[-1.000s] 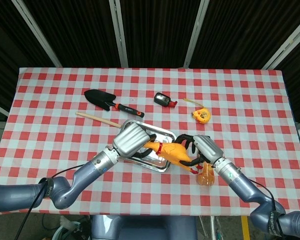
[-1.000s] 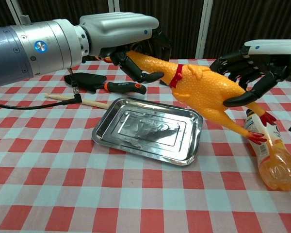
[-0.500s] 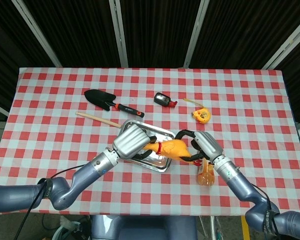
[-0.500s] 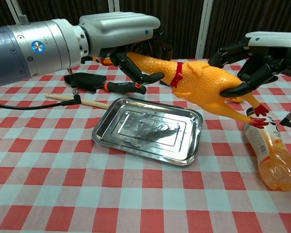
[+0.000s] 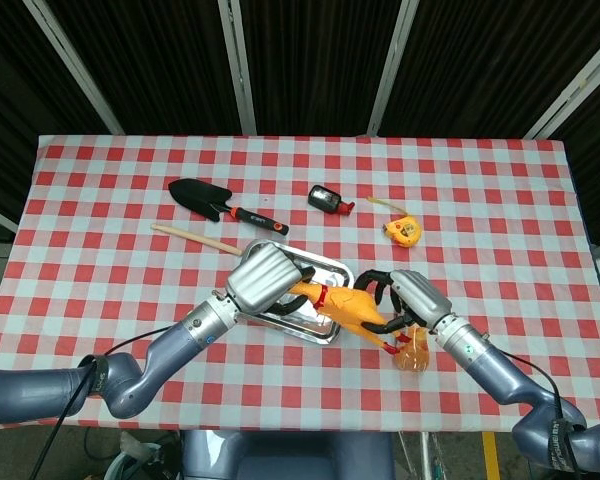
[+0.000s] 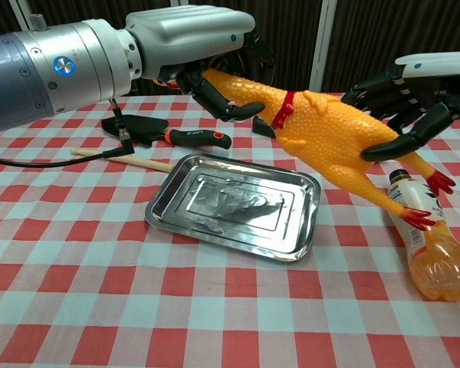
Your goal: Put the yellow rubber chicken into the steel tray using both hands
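Observation:
The yellow rubber chicken (image 6: 330, 134) with a red neck band hangs in the air above the right end of the steel tray (image 6: 234, 203), its red feet drooping to the right. My left hand (image 6: 207, 54) grips its head and neck. My right hand (image 6: 414, 100) holds its rear body from above. From the head view, the chicken (image 5: 348, 306) lies between my left hand (image 5: 265, 282) and my right hand (image 5: 410, 298), over the tray (image 5: 332, 268). The tray holds nothing.
An orange juice bottle (image 6: 429, 249) lies on the cloth under the chicken's feet. A black trowel (image 5: 220, 202), a wooden stick (image 5: 195, 238), a small black device (image 5: 327, 198) and a yellow tape measure (image 5: 405, 232) lie farther back.
Both hands have kept the chicken at about the same height and its feet have stayed near the bottle. The tray and other items stayed put.

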You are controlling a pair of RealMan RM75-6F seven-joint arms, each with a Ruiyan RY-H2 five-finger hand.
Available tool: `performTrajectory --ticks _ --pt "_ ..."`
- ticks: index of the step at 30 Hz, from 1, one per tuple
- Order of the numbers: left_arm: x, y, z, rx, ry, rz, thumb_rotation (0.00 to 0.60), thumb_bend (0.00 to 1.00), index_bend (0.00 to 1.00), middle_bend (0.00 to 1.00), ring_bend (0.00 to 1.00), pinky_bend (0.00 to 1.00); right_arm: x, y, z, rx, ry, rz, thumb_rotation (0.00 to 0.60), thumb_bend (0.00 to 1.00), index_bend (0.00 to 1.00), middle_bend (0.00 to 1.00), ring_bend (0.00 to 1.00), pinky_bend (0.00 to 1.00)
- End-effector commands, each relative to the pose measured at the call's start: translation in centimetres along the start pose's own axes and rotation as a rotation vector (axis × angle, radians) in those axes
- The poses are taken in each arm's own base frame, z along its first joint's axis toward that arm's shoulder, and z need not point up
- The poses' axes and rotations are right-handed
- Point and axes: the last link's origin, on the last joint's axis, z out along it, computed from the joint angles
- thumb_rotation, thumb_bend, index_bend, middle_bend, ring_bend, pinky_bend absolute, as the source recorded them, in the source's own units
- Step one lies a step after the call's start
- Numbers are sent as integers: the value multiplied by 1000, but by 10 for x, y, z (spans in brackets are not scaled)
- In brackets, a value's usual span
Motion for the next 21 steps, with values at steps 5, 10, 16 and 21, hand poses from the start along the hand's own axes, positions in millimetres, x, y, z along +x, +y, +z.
performTrajectory --ticks 5,10,16,21 --pt "0 2 3 7 26 23 600 690 647 725 648 756 3 -1 -6 8 -56 34 600 238 8 131 86 298" --pt "-2 5 5 4 34 28 600 690 647 726 648 756 3 -1 -6 18 -61 40 600 238 0 115 78 289" --pt "-7 7 3 -3 27 41 600 690 647 725 648 756 9 3 -4 23 -25 4 600 238 0 115 77 289" --pt "-16 -4 -13 11 21 5 600 688 646 722 648 756 25 15 -7 -1 101 -24 600 237 0 88 67 271"
